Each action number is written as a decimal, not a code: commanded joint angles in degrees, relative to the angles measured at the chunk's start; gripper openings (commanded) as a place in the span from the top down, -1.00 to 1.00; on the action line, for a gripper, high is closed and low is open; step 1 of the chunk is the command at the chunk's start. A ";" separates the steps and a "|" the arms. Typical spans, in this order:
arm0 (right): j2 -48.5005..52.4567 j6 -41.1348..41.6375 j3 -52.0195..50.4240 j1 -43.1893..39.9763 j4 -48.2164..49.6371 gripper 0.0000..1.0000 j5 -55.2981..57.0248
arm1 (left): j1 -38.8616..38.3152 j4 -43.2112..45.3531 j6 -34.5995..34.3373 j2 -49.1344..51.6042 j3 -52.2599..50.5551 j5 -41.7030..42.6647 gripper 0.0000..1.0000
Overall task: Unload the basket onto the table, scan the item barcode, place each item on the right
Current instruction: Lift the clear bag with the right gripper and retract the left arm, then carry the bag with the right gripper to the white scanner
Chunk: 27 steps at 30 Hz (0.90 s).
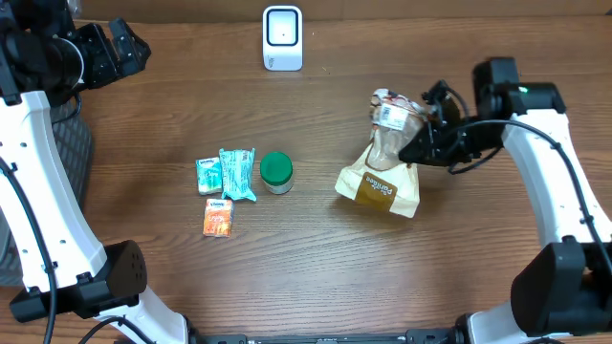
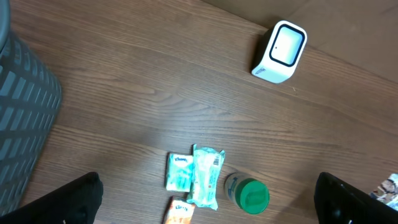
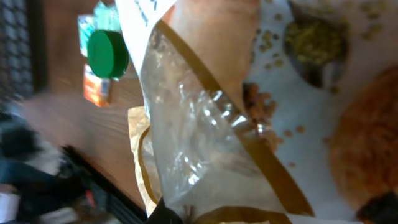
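Below me spreads a brown wooden table (image 1: 316, 287), its grain running side to side, under soft, even light that leaves a faint pale sheen on the wood. At its left side sits a grey ribbed bin (image 1: 76, 143). Beyond the far edge shows a narrow pale strip.

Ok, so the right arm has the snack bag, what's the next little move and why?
Probably carry the bag toward the white scanner at the far edge. The right jaws are shut on the bag's top, yet it is well off to the scanner's side, too far to read, I'd judge.
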 commanded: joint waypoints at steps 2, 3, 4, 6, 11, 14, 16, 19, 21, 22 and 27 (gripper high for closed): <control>-1.66 -1.16 4.92 6.12 -0.37 0.92 10.47 | 0.04 -0.17 -0.59 -0.66 0.44 -0.35 -0.99; -1.66 -1.14 5.70 7.34 -0.35 0.92 11.58 | 0.04 -0.15 -0.59 -0.66 0.44 -0.35 -0.99; -1.66 -1.14 6.38 8.20 -0.35 0.92 12.26 | 0.04 -0.15 -0.59 -0.66 0.44 -0.33 -0.99; -1.66 -0.44 8.02 9.90 -0.07 0.92 13.79 | -0.02 -0.15 -0.59 -0.66 0.44 -0.33 -0.99; -1.66 2.73 11.96 12.48 0.15 0.92 16.50 | -0.02 -0.15 -0.59 -0.66 0.44 -0.33 -0.99; -1.66 6.99 13.88 13.88 -0.96 0.92 21.97 | -0.02 -0.17 -0.59 -0.66 0.44 -0.33 -0.99; -1.66 9.14 14.80 15.15 -2.03 0.92 26.80 | -0.02 -0.15 -0.59 -0.66 0.44 -0.33 -0.99; -1.66 12.09 15.58 16.76 -2.03 0.92 30.93 | -0.02 -0.17 -0.59 -0.66 0.44 -0.33 -0.99; -1.66 13.77 15.96 17.64 -1.36 0.92 31.23 | -0.02 -0.15 -0.59 -0.66 0.44 -0.33 -0.99; -1.66 14.58 16.00 17.97 -0.94 0.92 31.17 | -0.02 -0.17 -0.59 -0.66 0.44 -0.35 -0.99; -1.66 17.88 16.02 18.45 0.76 0.92 31.01 | -0.02 -0.15 -0.59 -0.66 0.44 -0.33 -0.99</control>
